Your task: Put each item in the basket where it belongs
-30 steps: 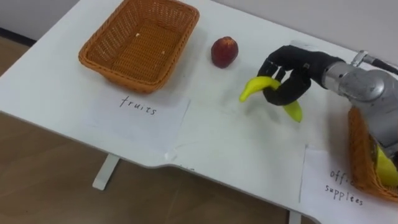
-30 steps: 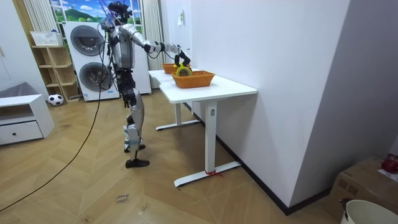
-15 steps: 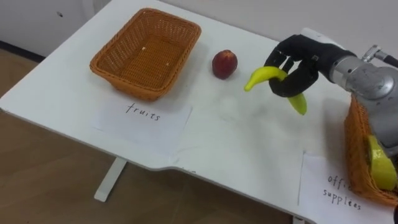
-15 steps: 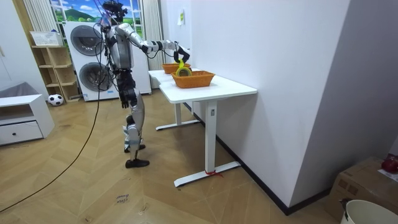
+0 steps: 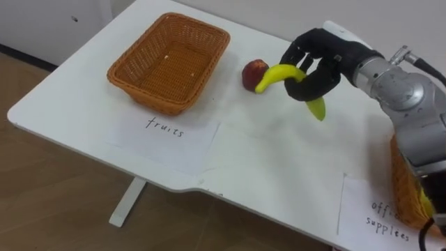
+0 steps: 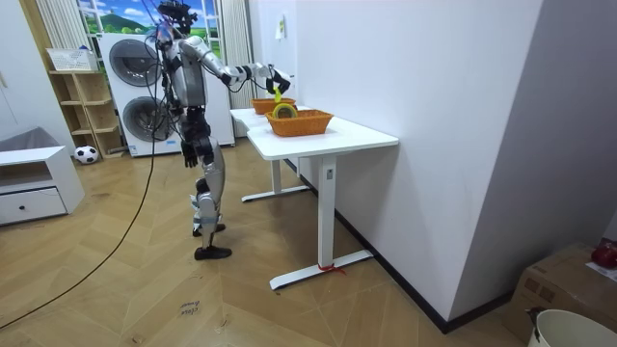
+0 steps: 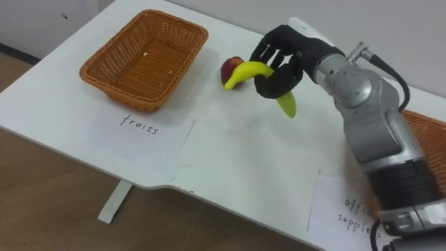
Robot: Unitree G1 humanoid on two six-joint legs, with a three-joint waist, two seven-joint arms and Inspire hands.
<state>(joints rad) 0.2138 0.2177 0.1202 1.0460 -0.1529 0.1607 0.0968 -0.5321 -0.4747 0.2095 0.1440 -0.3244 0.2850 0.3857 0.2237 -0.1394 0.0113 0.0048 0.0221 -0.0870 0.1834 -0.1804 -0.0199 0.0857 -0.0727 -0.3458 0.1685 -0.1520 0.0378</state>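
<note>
Now the curved yellow banana [image 5: 274, 72] hangs above the white table [image 5: 279, 167], gripped in the curled fingers of the robot's black right hand [image 5: 317, 63]. It has travelled leftward over the last second, from open tabletop to where its tip crosses the round red peach [image 5: 250, 70] in the eye views. That puts it nearer the woven orange basket [image 5: 150, 94] behind the handwritten paper label [image 5: 164, 132], so the carry seems roughly half done and the release is yet to come.

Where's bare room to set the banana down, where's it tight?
The fruit basket is empty. Bare table runs between the left paper label and the right paper label, on the robot's side of the right hand holding the banana. Tight: the red fruit beside the banana, and the other basket at the table's right end.
</note>
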